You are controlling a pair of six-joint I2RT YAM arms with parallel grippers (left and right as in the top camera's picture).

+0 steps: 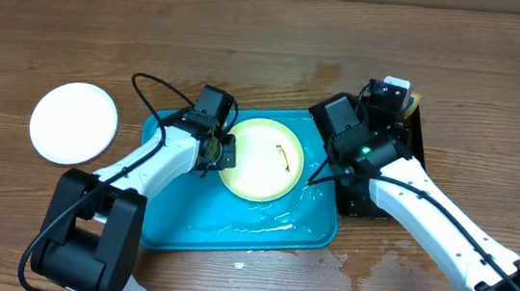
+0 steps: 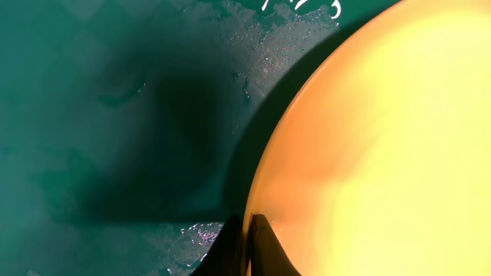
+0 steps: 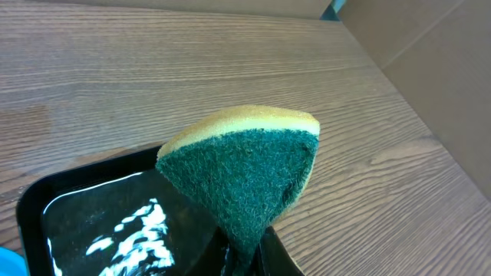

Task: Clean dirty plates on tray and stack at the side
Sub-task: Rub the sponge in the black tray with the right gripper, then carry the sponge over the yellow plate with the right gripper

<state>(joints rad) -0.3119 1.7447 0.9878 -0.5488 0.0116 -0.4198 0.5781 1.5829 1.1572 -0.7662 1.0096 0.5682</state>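
Observation:
A pale yellow-green plate [image 1: 260, 159] lies on the turquoise tray [image 1: 232, 230], with a small dark smear [image 1: 284, 156] on it. My left gripper [image 1: 220, 151] is shut on the plate's left rim; the left wrist view shows the fingers [image 2: 248, 241] pinching the plate's edge [image 2: 368, 153]. A white plate [image 1: 74, 122] lies on the table at the left. My right gripper [image 1: 395, 102] is shut on a green-and-yellow sponge [image 3: 245, 172], held above the black tray [image 3: 92, 222]. A third plate is out of view.
The glossy black tray [image 1: 370, 201] stands to the right of the turquoise tray, with water in it. Water films the turquoise tray [image 2: 92, 138]. Drops lie on the table in front [image 1: 345, 261].

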